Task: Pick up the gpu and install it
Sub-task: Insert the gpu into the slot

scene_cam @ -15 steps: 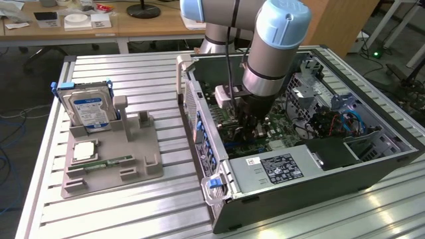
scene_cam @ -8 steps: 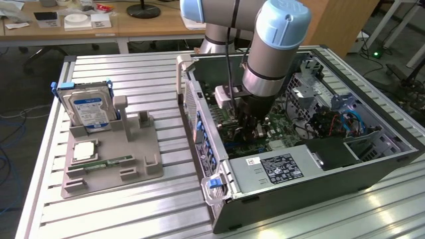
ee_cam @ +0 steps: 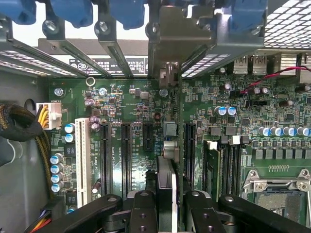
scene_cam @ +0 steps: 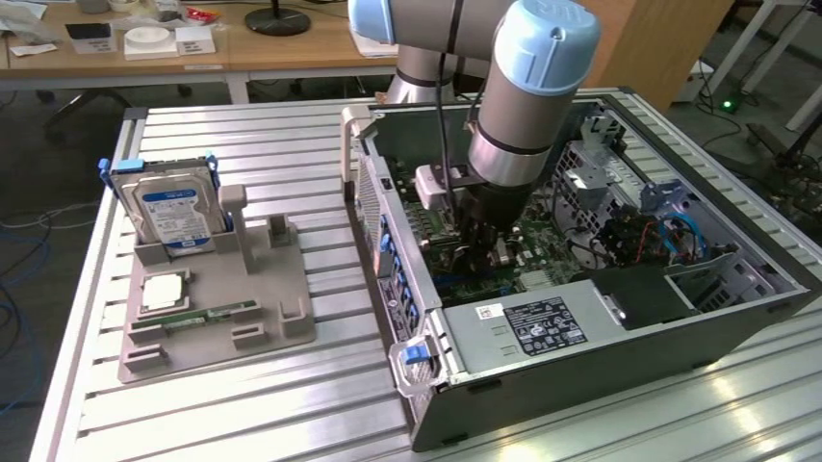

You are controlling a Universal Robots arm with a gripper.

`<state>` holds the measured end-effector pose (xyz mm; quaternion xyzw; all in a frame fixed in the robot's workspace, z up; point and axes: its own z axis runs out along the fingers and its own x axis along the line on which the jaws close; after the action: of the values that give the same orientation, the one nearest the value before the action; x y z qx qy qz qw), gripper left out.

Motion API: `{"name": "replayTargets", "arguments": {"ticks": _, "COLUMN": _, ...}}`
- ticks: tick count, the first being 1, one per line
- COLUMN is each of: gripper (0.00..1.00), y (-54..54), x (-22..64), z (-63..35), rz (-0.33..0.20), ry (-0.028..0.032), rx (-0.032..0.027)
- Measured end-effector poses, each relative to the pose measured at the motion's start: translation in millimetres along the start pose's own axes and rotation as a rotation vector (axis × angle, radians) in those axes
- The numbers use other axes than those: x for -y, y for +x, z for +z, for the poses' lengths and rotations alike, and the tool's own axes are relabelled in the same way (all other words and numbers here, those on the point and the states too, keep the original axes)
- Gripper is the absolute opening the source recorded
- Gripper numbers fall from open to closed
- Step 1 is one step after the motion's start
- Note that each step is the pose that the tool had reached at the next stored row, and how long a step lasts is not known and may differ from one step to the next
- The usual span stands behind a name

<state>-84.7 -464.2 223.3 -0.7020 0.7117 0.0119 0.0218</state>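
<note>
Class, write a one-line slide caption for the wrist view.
The fingers hold the gpu edge-on over the green motherboard, amid its black expansion slots.

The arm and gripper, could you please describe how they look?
The arm is a silver-grey tube with rounded light-blue joint caps and a black band; a thin black cable runs along it, past a grey box. The gripper is black, with jointed link fingers showing round pivots.

Noted on slotted aluminium desk (scene_cam: 231, 423), toward the exterior view's left: grey plastic fixture tray (scene_cam: 244, 289) holding upright silver hard drive with blue label (scene_cam: 173, 214), flat narrow green memory stick (scene_cam: 206, 316) and pale square chip (scene_cam: 164, 292). Alongside, apart from tray: open dark metal computer case (scene_cam: 578, 385) containing silver labelled power supply (scene_cam: 514, 332) and green motherboard (ee_cam: 136, 111) with long white expansion slot (ee_cam: 82, 155).
</note>
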Motion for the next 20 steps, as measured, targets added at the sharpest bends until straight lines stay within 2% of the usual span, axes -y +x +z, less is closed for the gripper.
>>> {"name": "replayTargets", "arguments": {"ticks": 4, "gripper": 0.27, "y": -0.1, "x": 0.0, "z": 1.2, "rz": 0.000, "ry": -0.0001, "rx": 0.0001}}
{"name": "replayTargets", "arguments": {"ticks": 8, "gripper": 0.27, "y": 0.0, "x": 0.0, "z": 3.5, "rz": 0.000, "ry": -0.0009, "rx": -0.0038}}
{"name": "replayTargets", "arguments": {"ticks": 13, "gripper": 0.27, "y": 0.1, "x": -0.1, "z": 7.5, "rz": 0.000, "ry": -0.0014, "rx": -0.0052}}
{"name": "replayTargets", "arguments": {"ticks": 20, "gripper": 0.27, "y": 0.0, "x": -0.1, "z": 7.8, "rz": 0.000, "ry": -0.0012, "rx": -0.0047}}
